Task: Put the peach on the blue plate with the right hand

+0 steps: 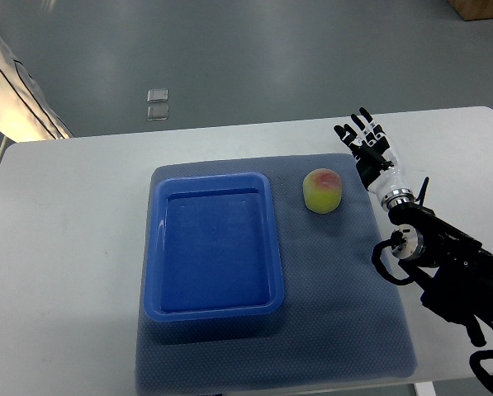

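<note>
Right hand [365,140] enters from the right edge, fingers spread and extended, holding nothing, over the far right corner of the grey-blue mat [345,330]. Peach [322,190] sits on the mat just to the hand's left and slightly nearer the robot, not touching it. Blue plate [158,247], a rectangular tray-like dish, lies further left beyond the peach, nothing in it. All rest on the white table [64,247].

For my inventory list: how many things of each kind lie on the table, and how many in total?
Peach: 1
Blue plate: 1
Blue mat: 1
Total: 3
The right hand, fingers spread, holds nothing.
</note>
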`<act>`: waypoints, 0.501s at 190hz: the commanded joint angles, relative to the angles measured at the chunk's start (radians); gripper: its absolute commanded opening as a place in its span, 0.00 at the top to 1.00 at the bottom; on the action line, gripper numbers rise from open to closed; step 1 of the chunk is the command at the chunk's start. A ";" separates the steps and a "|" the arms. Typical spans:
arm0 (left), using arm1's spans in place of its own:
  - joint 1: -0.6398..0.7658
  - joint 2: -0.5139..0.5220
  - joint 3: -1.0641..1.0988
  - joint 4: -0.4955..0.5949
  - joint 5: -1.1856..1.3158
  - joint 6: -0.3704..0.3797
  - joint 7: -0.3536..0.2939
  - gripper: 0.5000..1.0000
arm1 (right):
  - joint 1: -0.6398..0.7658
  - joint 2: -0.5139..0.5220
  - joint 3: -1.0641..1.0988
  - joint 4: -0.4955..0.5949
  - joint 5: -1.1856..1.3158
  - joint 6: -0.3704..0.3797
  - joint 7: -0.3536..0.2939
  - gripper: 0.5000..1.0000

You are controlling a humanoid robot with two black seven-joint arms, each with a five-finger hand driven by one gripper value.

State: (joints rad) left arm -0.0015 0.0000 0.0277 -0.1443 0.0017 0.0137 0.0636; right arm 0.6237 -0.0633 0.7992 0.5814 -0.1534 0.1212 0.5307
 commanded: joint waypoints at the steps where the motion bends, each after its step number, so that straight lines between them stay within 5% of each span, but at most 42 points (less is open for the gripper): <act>1: 0.000 0.000 0.000 0.000 0.000 0.000 0.002 0.00 | -0.001 -0.001 0.000 0.000 0.000 0.000 0.000 0.14; 95: -0.006 0.000 -0.005 -0.004 -0.002 0.003 0.004 0.00 | 0.002 -0.003 -0.002 -0.006 0.000 0.000 0.000 0.14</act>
State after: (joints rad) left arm -0.0066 0.0000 0.0268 -0.1451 0.0000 0.0169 0.0678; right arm 0.6258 -0.0646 0.7992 0.5812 -0.1534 0.1212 0.5307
